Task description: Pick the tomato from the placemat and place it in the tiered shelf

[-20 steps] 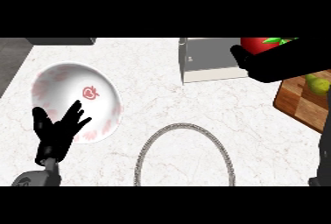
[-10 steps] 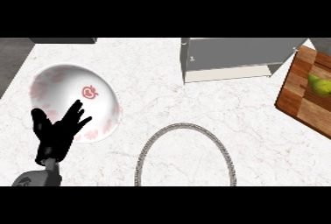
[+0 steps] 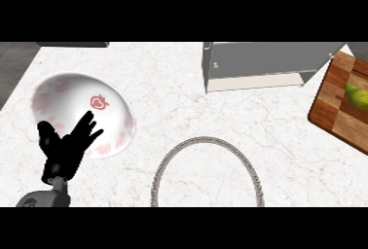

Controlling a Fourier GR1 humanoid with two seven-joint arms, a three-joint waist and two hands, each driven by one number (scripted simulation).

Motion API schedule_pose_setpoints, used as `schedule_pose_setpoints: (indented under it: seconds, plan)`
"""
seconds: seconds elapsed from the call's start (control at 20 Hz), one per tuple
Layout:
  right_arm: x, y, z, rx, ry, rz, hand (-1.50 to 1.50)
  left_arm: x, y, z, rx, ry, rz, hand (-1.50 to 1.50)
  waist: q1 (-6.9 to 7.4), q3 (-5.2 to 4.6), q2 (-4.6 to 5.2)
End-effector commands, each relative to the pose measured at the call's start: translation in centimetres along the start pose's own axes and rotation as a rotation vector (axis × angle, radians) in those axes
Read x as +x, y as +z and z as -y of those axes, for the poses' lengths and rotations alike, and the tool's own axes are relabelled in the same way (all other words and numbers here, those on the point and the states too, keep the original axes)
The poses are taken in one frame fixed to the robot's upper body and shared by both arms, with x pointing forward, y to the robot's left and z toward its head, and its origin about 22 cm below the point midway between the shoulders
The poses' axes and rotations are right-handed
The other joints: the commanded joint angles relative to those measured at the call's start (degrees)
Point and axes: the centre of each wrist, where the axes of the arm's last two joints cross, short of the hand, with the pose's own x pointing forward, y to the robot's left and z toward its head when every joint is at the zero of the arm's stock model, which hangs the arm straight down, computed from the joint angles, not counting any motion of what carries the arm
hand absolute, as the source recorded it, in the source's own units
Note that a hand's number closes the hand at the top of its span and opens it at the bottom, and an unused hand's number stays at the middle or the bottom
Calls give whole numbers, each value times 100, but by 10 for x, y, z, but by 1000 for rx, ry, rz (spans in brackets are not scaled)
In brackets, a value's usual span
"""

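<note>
No tomato shows anywhere in the head view. The grey tiered shelf (image 3: 259,65) stands at the back of the counter, right of centre, seen from above. A round placemat with a grey woven rim (image 3: 206,170) lies at the front centre with nothing on it. My left hand (image 3: 66,148) rests open at the lower left, fingers up, over the edge of a white bowl. My right hand is out of sight.
A white bowl with red marks (image 3: 82,112) sits at the left. A wooden cutting board (image 3: 338,109) lies at the right edge with a green pear (image 3: 357,95) on it. The counter's dark edge runs along the far left.
One second ago my right hand held the red tomato at the upper right near the shelf. Hand and tomato have since left the view. The left hand has stayed put.
</note>
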Motion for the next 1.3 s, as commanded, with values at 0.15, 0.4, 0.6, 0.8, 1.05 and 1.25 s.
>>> schedule_pose_setpoints:
  seconds: [0.15, 0.4, 0.6, 0.8, 1.05, 1.25]
  plan:
    - [-40, -27, -22, -13, 43, 5, 150, -5, -5, 2, -2, 2, -56, 0, 17, -20, 41]
    - [-28, -42, -46, -35, 47, -2, 150, 0, -7, -5, 10, -13, -59, 0, 48, -22, 50]
    - [-42, -47, -54, -36, 59, 15, 150, -6, -3, -5, -7, -20, -48, 0, 33, -21, 38]
    - [-53, -53, -39, -45, 29, 46, 150, -7, -9, -9, -12, -19, -53, 0, 83, -22, 75]
    - [-49, -57, -39, -14, 29, 69, 150, -10, -5, 9, -12, -5, -52, 0, 72, -21, 53]
    - [-53, -56, -29, 21, 101, 64, 150, -11, -7, 4, -4, 5, -68, 0, 12, -22, 34]
